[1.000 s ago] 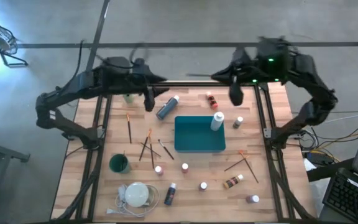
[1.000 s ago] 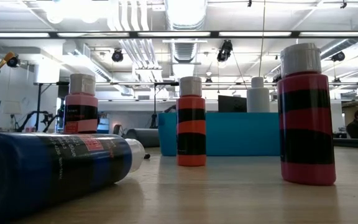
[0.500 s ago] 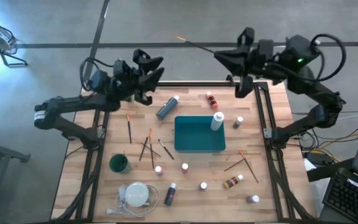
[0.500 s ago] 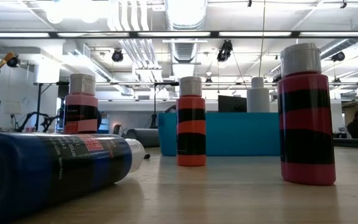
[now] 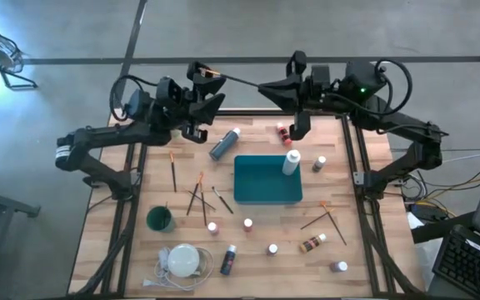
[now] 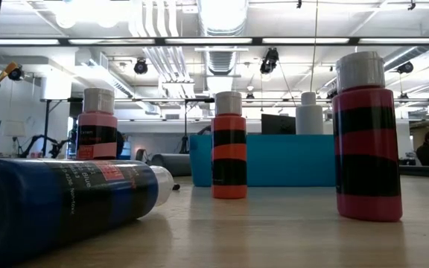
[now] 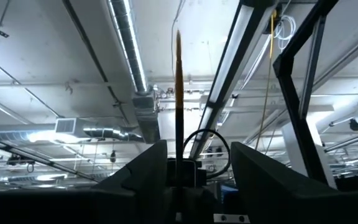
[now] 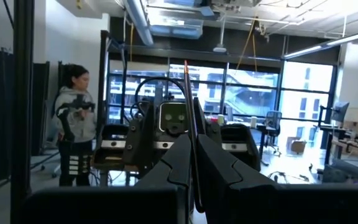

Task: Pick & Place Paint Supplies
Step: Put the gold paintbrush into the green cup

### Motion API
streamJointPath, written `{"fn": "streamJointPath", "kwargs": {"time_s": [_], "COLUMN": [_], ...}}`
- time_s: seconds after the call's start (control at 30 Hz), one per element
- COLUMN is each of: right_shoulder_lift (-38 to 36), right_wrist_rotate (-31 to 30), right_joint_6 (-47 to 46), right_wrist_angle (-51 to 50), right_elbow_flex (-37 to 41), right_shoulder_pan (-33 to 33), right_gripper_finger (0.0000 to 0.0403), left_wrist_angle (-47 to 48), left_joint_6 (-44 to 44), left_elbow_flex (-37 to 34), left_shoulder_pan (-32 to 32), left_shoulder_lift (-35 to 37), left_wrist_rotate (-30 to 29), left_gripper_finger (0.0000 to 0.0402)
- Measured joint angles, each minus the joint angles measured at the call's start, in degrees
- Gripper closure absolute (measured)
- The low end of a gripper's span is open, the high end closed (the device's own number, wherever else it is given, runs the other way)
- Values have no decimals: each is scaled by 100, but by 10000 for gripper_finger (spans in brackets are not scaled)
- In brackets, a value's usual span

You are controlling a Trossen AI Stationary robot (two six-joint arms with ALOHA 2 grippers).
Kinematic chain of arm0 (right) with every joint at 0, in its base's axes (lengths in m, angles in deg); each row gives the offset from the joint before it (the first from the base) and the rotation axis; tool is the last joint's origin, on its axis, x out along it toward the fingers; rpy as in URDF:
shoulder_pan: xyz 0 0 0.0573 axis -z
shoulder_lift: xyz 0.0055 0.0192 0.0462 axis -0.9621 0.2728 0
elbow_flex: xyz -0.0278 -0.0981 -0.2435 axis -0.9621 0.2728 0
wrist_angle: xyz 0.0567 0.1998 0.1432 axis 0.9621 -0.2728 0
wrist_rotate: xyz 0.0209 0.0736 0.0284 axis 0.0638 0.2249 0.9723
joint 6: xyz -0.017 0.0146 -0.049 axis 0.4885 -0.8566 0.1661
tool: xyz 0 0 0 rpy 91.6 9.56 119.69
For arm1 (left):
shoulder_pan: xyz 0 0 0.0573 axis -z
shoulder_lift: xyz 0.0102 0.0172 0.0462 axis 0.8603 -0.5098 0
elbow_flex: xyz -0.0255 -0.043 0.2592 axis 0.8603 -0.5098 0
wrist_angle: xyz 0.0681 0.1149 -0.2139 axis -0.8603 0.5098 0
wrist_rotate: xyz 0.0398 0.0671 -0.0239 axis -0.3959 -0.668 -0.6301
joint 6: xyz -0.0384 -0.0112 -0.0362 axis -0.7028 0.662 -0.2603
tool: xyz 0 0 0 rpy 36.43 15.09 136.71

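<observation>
Both grippers are raised over the table's far edge, facing each other. My right gripper point(image 5: 262, 86) point(image 8: 191, 135) is shut on a thin dark brush point(image 5: 236, 81) point(image 8: 187, 93) that points at my left gripper. My left gripper point(image 5: 207, 87) point(image 7: 197, 144) is open and tipped upward. The brush's orange free end point(image 7: 178, 43) reaches in above its fingers, nearer one of them, and I see no touch. Below, paint bottles stand or lie on the wood: a blue one on its side point(image 5: 223, 144), a red one point(image 5: 283, 133) and a white one point(image 5: 291, 162). Loose brushes point(image 5: 198, 196) lie near them. My right gripper pinches the brush between its two shut fingers, at the stretch away from the orange end point(image 8: 190, 129). The fingers lie along the brush, coming from the table's right and slanting a little upward. The brush is lifted clear, and most of it sticks out past the fingertips.
A teal tray point(image 5: 244, 196) sits mid-table. A green cup point(image 5: 159, 219) and a white disc with a cord point(image 5: 183, 260) are at the near left. More brushes point(image 5: 327, 218) and small bottles lie along the near side. Dark frame rails run down both table sides. A person point(image 8: 73, 118) stands in the room beyond.
Both grippers have tipped from pointing slightly down to pointing above level. My right gripper has carried the brush toward the table's left, and its orange end has swung down to my left gripper. My left gripper has risen and stayed open.
</observation>
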Motion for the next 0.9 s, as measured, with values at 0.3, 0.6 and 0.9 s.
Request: {"fn": "streamJointPath", "kwargs": {"time_s": [0.3, 0.6, 0.9], "right_shoulder_lift": [22, 26, 26], "right_wrist_rotate": [7, -7, -9], "right_joint_6": [-13, -76, -94], "right_wrist_angle": [-44, -92, -105], "right_elbow_flex": [26, 96, 109], "right_shoulder_pan": [-83, -107, -107], "right_gripper_finger": [392, 392, 392], "left_wrist_angle": [7, -102, -249], "left_joint_6": [112, 79, -25], "left_elbow_flex": [30, 30, 32], "left_shoulder_pan": [-66, -70, -68], "left_shoulder_lift": [2, 18, 33], "left_wrist_rotate": [-52, -8, 45], "left_gripper_finger": [219, 219, 219]}}
